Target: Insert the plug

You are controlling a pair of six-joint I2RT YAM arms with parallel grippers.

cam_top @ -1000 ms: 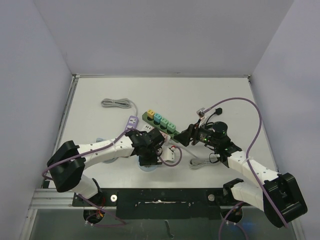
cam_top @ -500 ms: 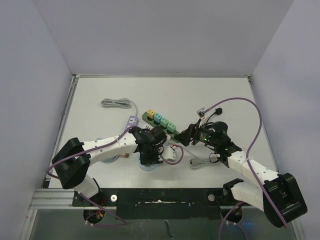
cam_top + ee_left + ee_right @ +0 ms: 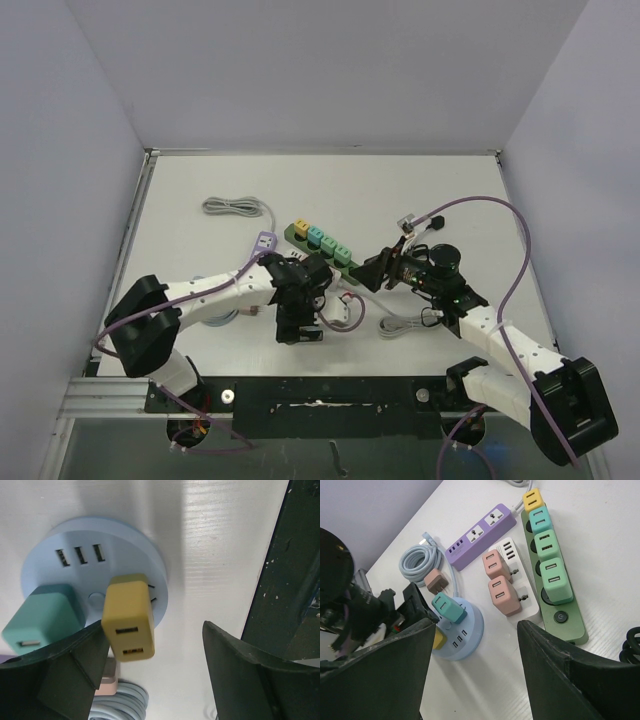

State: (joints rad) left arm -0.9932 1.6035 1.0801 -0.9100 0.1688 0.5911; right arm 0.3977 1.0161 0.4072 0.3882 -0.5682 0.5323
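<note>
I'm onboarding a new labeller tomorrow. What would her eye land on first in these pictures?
Probably the yellow plug, which fills the left wrist view. It sits in the round blue hub with its prongs hidden, between the fingers of the open left gripper. Next is the green power strip in the right wrist view, carrying a row of coloured chargers.

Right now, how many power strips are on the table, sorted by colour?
Green power strip: 1
White power strip: 1
Purple power strip: 1
Round blue power strip: 1
Total: 4
</note>
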